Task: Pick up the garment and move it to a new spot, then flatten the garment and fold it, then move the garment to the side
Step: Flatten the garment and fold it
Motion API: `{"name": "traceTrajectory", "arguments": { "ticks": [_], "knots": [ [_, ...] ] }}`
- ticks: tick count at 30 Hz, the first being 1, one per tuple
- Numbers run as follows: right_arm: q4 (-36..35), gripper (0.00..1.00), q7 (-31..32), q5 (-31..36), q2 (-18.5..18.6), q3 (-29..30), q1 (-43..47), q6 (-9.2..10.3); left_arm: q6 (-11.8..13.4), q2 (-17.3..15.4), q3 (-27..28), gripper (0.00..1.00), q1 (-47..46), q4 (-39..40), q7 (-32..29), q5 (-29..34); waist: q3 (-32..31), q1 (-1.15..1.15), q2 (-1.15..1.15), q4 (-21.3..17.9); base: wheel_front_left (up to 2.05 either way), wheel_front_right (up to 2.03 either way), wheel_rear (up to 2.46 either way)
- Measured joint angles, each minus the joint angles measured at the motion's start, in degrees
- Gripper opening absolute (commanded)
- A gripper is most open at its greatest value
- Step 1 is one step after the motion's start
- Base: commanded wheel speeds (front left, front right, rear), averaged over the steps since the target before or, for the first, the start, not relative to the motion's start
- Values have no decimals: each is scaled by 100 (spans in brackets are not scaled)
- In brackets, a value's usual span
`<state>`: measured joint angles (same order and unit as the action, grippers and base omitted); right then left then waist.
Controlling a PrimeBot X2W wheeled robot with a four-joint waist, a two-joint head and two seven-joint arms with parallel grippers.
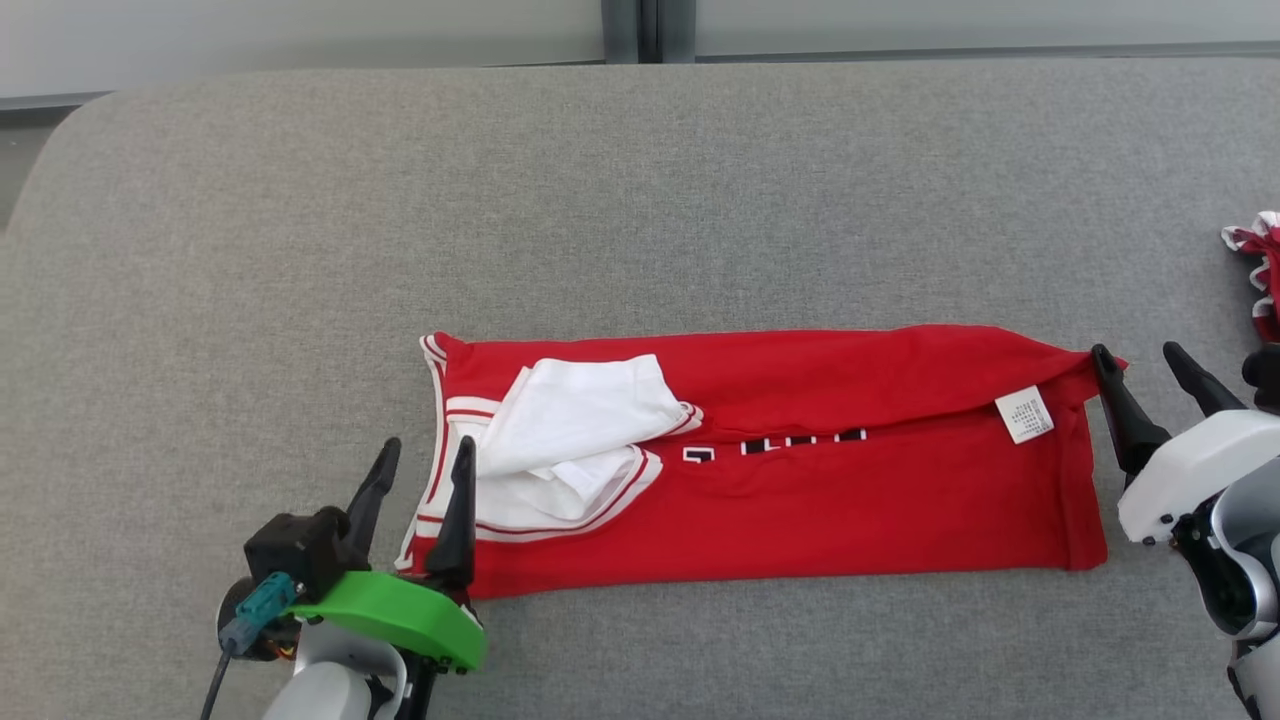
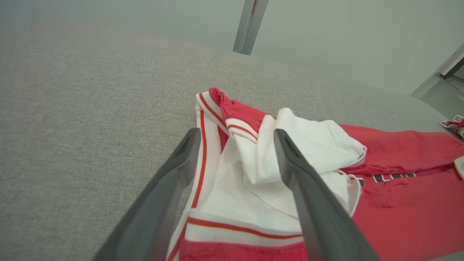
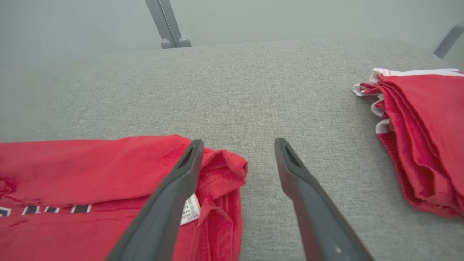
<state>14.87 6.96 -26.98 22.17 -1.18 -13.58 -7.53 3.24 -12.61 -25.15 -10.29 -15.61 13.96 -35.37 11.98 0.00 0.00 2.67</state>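
The garment [image 1: 800, 470] is a red jersey with white trim, folded lengthwise into a long strip across the grey cushion [image 1: 640, 200]. White lining and a white care label [image 1: 1024, 414] show on top. My left gripper [image 1: 425, 470] stands open over the strip's left end, its fingers [image 2: 170, 188] straddling the white-and-red edge [image 2: 224, 174]. My right gripper [image 1: 1140, 365] is open at the strip's right end. In the right wrist view its left finger [image 3: 170, 203] lies over the garment's corner [image 3: 221, 170] and the right finger rests over bare cushion.
A second folded red-and-white garment [image 3: 424, 137] lies at the far right edge [image 1: 1262, 270]. The cushion's far edge meets a pale wall with a grey post [image 1: 640, 30].
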Motion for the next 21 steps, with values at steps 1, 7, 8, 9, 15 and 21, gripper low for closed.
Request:
{"name": "traceTrajectory", "arguments": {
  "ticks": [1,7,8,9,15,21],
  "knots": [
    [-98,100,-3,3,-74,88,71,0,-40,1,74,100,-1,0,59,103,-35,0,0,8,0,0,0],
    [-382,100,-19,59,-604,505,390,1,-314,401,1099,100,95,679,108,1071,-238,0,0,40,0,0,0],
    [-375,100,19,81,-686,538,405,1,-438,492,1265,100,170,878,108,1295,-271,0,0,39,0,0,0],
    [-366,100,35,93,-749,577,406,1,-532,564,1412,100,214,1004,109,1491,-296,0,0,36,0,0,0],
    [-41,100,207,204,-1115,780,366,1,-844,882,2112,100,561,1125,118,2005,-425,0,0,-41,0,0,0],
    [263,100,266,434,-1292,1087,-53,2,-973,955,2376,100,625,1059,118,2186,-440,0,0,-81,0,0,0]
  ]
}}
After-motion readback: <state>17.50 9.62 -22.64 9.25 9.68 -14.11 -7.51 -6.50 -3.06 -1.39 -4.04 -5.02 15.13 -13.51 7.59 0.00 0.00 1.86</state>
